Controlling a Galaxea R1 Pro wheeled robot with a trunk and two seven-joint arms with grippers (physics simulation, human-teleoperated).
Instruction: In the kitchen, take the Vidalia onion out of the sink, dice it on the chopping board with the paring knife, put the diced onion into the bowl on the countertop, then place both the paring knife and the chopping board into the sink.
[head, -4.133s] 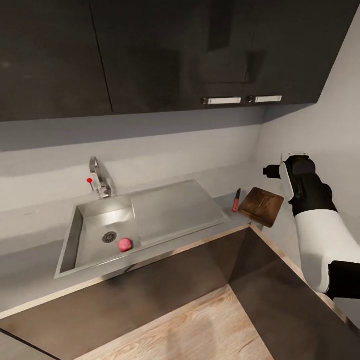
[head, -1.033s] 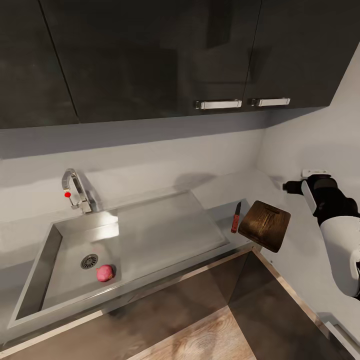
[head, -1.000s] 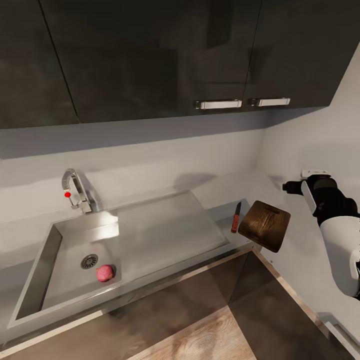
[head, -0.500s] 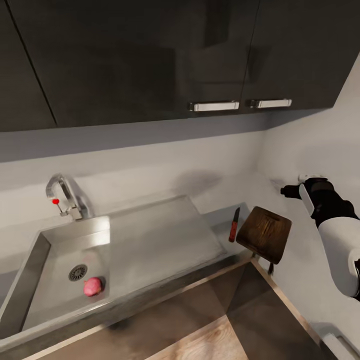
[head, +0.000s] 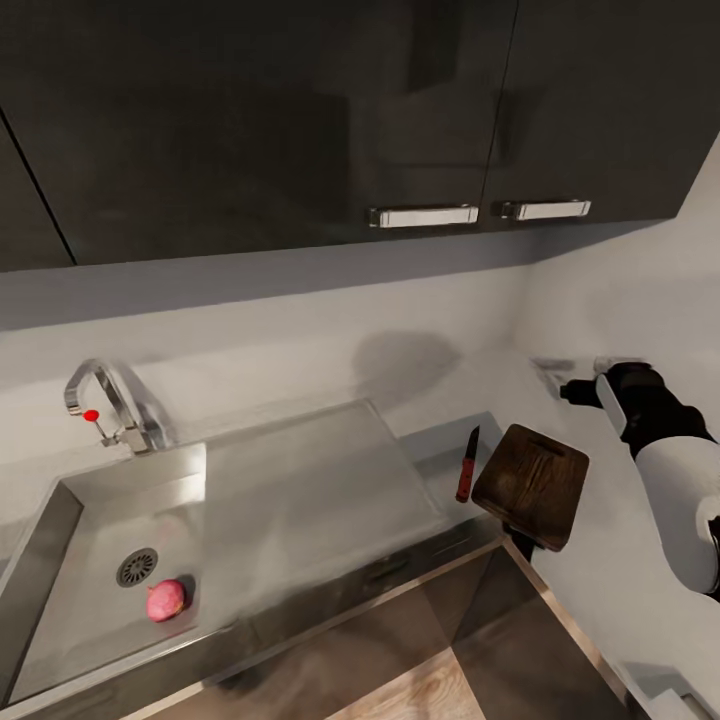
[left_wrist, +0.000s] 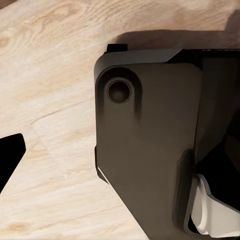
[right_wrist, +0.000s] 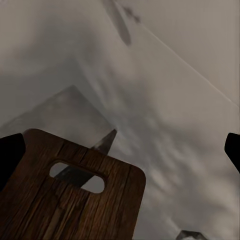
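The Vidalia onion (head: 165, 600) lies in the sink (head: 60, 520) basin beside the round drain, under the chrome faucet (head: 105, 400). On the grey countertop (head: 440, 445) right of the drainboard lies the paring knife (head: 466, 466), red handle nearest me. The chopping board (head: 531, 485) rests beside it, overhanging the counter's corner. My right gripper (head: 568, 386) hangs open above and behind the board, touching nothing. In the right wrist view the board (right_wrist: 70, 205) lies below the open gripper (right_wrist: 121, 152), with the knife blade (right_wrist: 104, 143) past it. My left gripper (left_wrist: 120, 150) points at the floor, empty. The bowl is out of view.
Dark upper cabinets with silver handles (head: 424, 215) hang over the counter. The wall corner closes in at the right behind my right arm (head: 665, 450). Plain dark panels sit under the counter. The left wrist view shows wooden floor (left_wrist: 50, 75) and my dark base (left_wrist: 150, 150).
The whole head view has shifted: the sink and onion now sit further left and lower in the picture. Onion, knife and board keep their places. My right arm has barely moved.
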